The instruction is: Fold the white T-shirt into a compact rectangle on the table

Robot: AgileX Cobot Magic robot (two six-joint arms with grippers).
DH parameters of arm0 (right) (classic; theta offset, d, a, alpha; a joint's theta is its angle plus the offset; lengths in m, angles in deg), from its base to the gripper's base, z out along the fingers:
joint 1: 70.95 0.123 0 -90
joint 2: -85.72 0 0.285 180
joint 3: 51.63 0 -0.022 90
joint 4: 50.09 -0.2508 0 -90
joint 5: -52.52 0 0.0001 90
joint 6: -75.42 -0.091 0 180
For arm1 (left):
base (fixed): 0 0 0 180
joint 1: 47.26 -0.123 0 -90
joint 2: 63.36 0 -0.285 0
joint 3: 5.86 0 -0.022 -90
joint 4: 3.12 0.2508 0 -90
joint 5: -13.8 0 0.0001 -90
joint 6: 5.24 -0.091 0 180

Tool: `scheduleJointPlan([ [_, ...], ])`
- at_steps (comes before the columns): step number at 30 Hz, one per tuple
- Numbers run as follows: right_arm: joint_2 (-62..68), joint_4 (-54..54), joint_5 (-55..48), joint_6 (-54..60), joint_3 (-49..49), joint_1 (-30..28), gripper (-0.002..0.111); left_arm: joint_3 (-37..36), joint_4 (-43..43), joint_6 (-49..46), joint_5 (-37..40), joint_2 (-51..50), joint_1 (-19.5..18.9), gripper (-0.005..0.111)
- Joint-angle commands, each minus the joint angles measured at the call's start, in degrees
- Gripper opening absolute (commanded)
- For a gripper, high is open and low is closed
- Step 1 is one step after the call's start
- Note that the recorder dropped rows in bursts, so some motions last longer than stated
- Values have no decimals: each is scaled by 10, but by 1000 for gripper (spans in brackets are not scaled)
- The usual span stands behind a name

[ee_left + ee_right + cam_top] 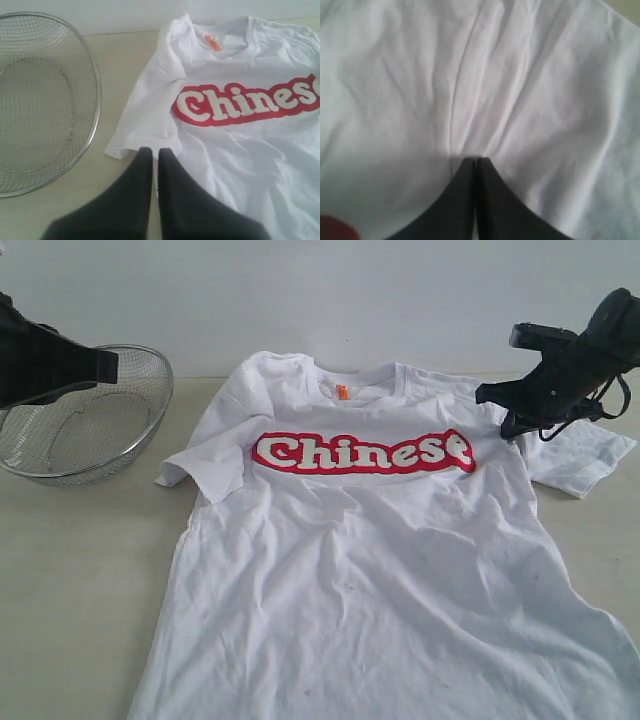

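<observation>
R pincer [475, 160] is clamped on white T-shirt [380, 570] nr shoulder; L pincer [155, 150] closed, empty. Cloth judged soft, limp: hems to be pinched.

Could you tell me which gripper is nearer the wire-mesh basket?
Left. The left gripper hangs beside the round metal wire-mesh basket; the right gripper is at the white T-shirt's far shoulder.

Left tool [155, 150] poised high, fingers pressed together; right tool [476, 159] angled down, tips closed on a pinch of shirt [470, 75].
</observation>
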Motion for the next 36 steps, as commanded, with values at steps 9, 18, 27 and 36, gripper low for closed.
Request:
scheduleJointPlan([
  [9, 64, 80, -4, -32, 96, -2, 0, -3, -7, -2, -6, 3, -1, 4],
  [18, 87, 104, -52, -58, 149, -53, 0, -3, -7, -2, -9, 3, -1, 4],
  [27, 87, 71, -64, -41, 150, -88, 0, -3, -7, -2, -10, 3, -1, 4],
  [36, 87, 90, -106, -23, 244, -88, 0, -3, -7, -2, -9, 3, -1, 4],
])
